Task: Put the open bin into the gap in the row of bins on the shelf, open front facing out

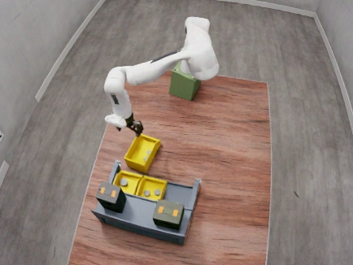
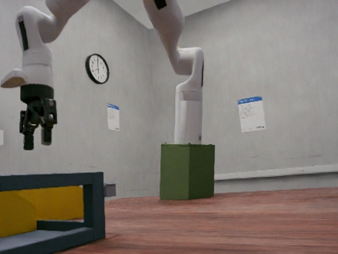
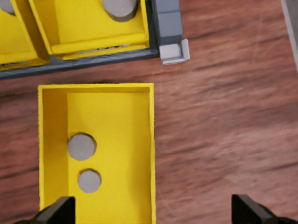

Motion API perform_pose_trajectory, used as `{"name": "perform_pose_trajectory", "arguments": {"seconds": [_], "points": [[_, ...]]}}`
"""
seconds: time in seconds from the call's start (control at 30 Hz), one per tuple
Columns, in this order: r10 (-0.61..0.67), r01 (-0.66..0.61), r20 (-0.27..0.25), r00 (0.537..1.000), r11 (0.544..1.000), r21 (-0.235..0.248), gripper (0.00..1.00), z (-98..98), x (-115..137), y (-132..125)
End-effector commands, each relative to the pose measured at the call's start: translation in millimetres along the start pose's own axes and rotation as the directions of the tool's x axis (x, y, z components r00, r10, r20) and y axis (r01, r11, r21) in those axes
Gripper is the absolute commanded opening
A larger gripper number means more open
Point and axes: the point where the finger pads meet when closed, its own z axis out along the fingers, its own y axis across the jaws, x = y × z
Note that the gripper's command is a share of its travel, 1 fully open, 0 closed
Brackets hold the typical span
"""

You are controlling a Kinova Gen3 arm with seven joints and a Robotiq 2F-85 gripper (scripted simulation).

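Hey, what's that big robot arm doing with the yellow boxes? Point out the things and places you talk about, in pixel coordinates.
It's reaching toward the open yellow bin (image 1: 140, 152) (image 3: 107, 145) on the table, fingers wide open, holding nothing. Two round gray parts (image 3: 82, 146) lie inside. The shelf (image 1: 138, 207) (image 2: 94, 210) already holds two yellow bins, with a gap beside them.
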Motion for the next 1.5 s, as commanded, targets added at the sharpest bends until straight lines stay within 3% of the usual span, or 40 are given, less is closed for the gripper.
{"name": "perform_pose_trajectory", "arguments": {"seconds": [0.0, 1.27, 1.3, 1.47], "points": [[0.000, 0.000, -0.002, 1.000, 1.000, 0.000, 1.00, -0.9, 0.6, 0.1], [0.000, 0.000, -0.002, 1.000, 1.000, 0.000, 1.00, -4.7, 0.6, 0.0], [0.000, 0.000, -0.002, 1.000, 1.000, 0.000, 0.35, -4.7, 0.6, 0.1], [0.000, 0.000, -0.002, 1.000, 1.000, 0.000, 0.35, -4.7, 0.6, 0.1]]}}
